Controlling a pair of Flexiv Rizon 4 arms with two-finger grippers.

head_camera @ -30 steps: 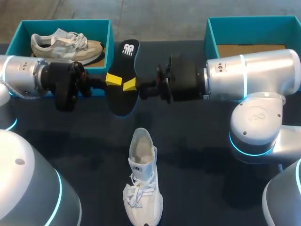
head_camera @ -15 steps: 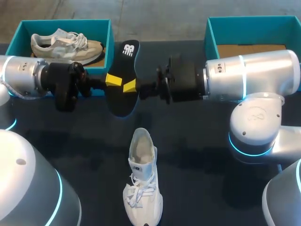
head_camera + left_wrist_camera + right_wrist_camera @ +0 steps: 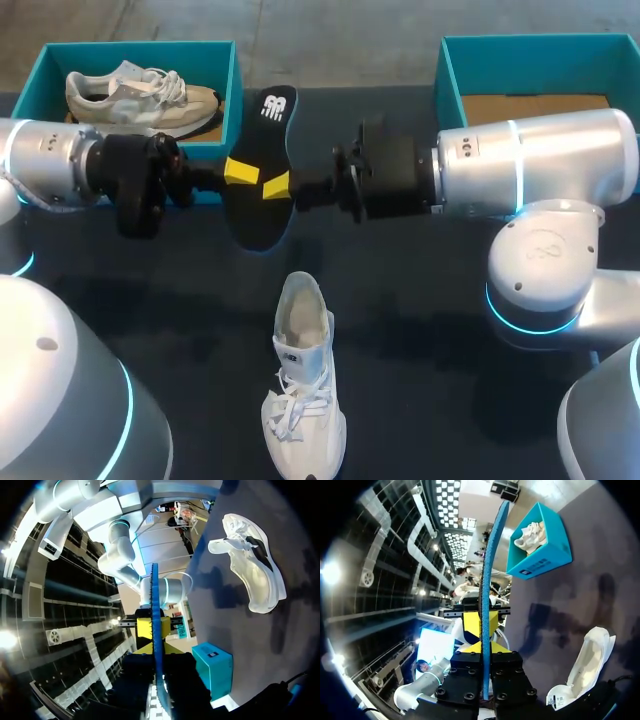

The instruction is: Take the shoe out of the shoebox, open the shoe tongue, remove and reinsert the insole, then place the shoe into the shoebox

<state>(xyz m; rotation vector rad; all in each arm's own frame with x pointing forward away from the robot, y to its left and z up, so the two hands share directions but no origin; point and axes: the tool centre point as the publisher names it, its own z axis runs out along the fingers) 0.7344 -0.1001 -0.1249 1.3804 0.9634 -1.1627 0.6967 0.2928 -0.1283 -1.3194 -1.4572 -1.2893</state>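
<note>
One dark table [image 3: 420, 330] carries the whole scene. Two silver arms come in over it level with each other, the left arm [image 3: 50, 165] from the left and the right arm [image 3: 540, 165] from the right, and they meet near the middle of the far half.

Two teal shoeboxes stand at the far edge. The left shoebox [image 3: 232, 80] holds a beige and grey sneaker [image 3: 140, 95] lying on its side. The right shoebox [image 3: 450, 70] shows only its brown cardboard floor, and the right arm covers part of it.

A white shoe [image 3: 303, 400] stands on its sole on the table in the near middle, outside both boxes. Its toe points toward the robot and its heel opening faces the far side, with the laces loose over the front.

A black insole [image 3: 262, 210] with a blue rim hangs above the table between the two arms, beyond the white shoe's heel and just beside the left shoebox's corner.

The left jaws pinch the insole from one side and the right jaws pinch it from the other. Each wrist view shows the insole edge-on, with a yellow fingertip [image 3: 144, 628] pressed flat against either face.
</note>
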